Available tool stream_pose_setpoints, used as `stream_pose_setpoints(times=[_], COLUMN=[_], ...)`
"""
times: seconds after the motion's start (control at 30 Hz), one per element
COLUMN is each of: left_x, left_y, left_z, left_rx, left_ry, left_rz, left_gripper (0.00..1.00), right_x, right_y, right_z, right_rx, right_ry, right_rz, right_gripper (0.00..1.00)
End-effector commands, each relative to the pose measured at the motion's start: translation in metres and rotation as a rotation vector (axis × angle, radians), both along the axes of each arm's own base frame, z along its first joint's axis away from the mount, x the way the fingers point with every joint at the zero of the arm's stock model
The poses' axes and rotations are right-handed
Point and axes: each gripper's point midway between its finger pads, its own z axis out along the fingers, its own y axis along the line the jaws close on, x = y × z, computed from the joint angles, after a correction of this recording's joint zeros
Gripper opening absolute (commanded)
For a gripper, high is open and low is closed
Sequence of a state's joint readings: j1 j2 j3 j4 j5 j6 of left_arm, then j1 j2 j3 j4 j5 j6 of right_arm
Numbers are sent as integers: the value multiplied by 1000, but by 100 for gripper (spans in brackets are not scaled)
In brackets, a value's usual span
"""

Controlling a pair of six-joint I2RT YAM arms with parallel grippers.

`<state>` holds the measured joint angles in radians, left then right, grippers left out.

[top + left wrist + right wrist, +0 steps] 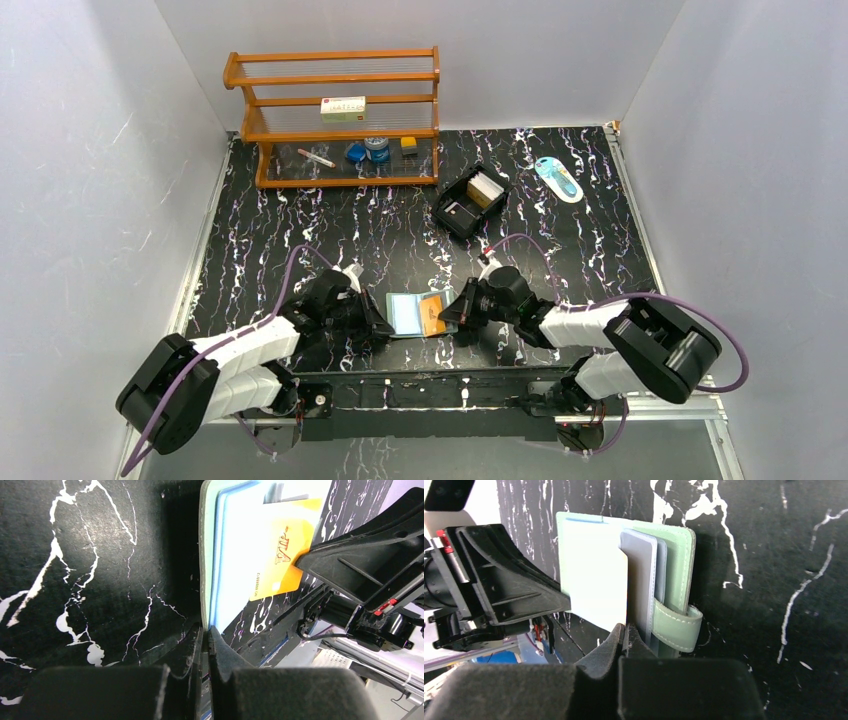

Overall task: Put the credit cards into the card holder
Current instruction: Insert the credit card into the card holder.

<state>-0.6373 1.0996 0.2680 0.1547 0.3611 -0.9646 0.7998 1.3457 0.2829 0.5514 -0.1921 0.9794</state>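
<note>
Teal card holder (404,312) lay open. Left claw (205,629) pinched its edge; right claw (626,628) pinched orange VIP card (281,550).

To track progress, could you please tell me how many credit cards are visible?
1: an orange card gripped by the right end effector over the open card holder. Others may sit hidden in the black box.

Bright overhead light; left hand (205,650) looms dark, blurred.
</note>
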Motion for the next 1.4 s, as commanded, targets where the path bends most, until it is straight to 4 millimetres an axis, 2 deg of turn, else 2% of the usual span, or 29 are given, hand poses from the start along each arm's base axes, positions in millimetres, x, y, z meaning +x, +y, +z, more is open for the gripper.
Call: stream_pose_setpoints(times=[0.0,0.47,0.97,1.03,1.37], left_x=[-3,-8,-10,-10,-12], left_y=[6,7,5,4,5], left_z=[-8,-18,-16,-16,-17], left_rx=[35,57,46,45,48], left_ry=[-9,16,12,11,17], left_rz=[-13,-35,-67,-69,-74], left_gripper=[0,0,0,0,0], right_x=[3,8,10,19,26], right_y=[8,12,17,26,23], right_z=[7,5,4,17,19], right_rx=[54,40,51,76,98], right_ry=[-23,-44,-39,-63,-40], right_rz=[23,51,89,92,89], right_gripper=[0,0,0,0,0])
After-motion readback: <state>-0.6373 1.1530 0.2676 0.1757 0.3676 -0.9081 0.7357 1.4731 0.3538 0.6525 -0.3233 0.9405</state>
